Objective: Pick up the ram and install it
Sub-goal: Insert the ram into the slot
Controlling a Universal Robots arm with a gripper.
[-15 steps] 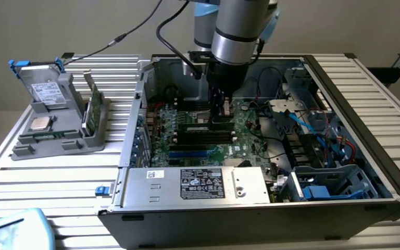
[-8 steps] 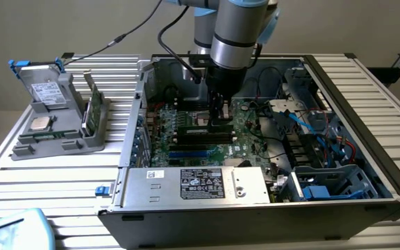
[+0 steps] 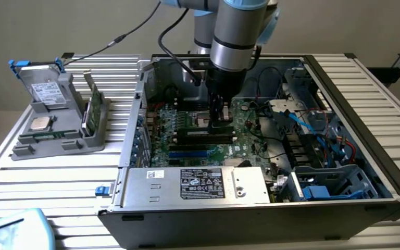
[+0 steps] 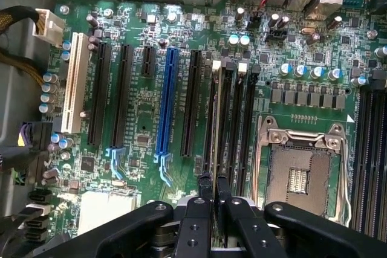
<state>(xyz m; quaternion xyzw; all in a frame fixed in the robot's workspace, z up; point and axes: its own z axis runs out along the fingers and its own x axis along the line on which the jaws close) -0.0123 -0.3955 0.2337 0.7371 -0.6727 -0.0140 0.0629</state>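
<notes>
The ram (image 4: 216, 125) appears edge-on in the wrist view as a thin strip running along one of the black memory slots (image 4: 233, 119) beside the open processor socket (image 4: 299, 173). My gripper (image 4: 213, 180) is shut on the strip's near end, one finger on each face. I cannot tell how deep the ram sits in the slot. In the exterior view, my gripper (image 3: 219, 121) reaches straight down into the open computer case (image 3: 366, 109), over the motherboard (image 3: 245, 130). The ram is visible there as a dark strip beside the fingers.
A grey holder (image 3: 54, 138) on the exterior view's left carries a boxy drive (image 3: 47, 92), a silver processor chip (image 3: 41, 123) and an upright green board (image 3: 93, 107). The power supply (image 3: 196, 185) is along the case's front. Blue and red cables (image 3: 318, 127) lie on the right side.
</notes>
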